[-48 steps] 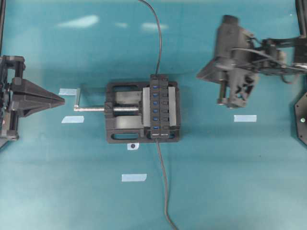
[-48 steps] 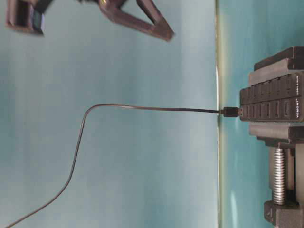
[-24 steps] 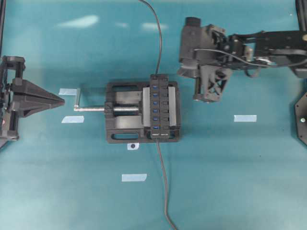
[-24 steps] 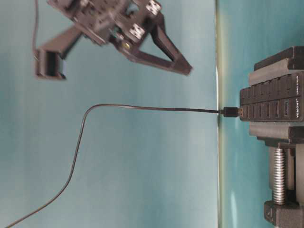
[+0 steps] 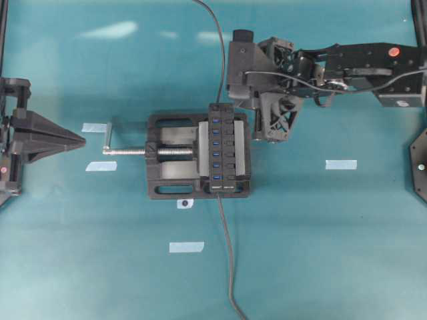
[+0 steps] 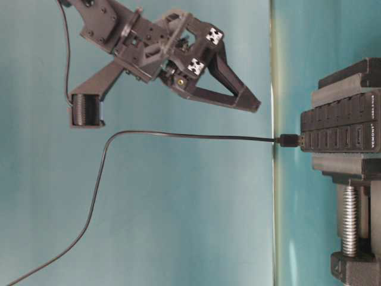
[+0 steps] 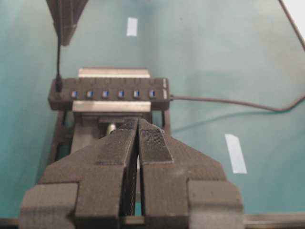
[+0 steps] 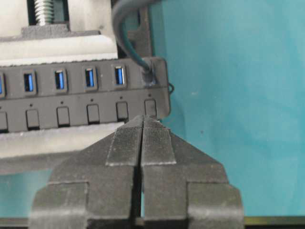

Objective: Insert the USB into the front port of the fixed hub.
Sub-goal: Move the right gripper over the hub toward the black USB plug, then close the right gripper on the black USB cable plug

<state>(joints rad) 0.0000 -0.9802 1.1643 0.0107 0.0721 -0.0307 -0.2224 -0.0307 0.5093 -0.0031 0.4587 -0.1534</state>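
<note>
USB plug (image 8: 150, 76) sits in the fixed hub's (image 5: 223, 148) end port, so with my right claw (image 8: 143, 125) closed and empty beside it, I'd next open to grasp.

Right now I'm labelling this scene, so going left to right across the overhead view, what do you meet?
Left gripper → silver screw handle → black vise → fixed hub → right gripper → strip of tape.
</note>
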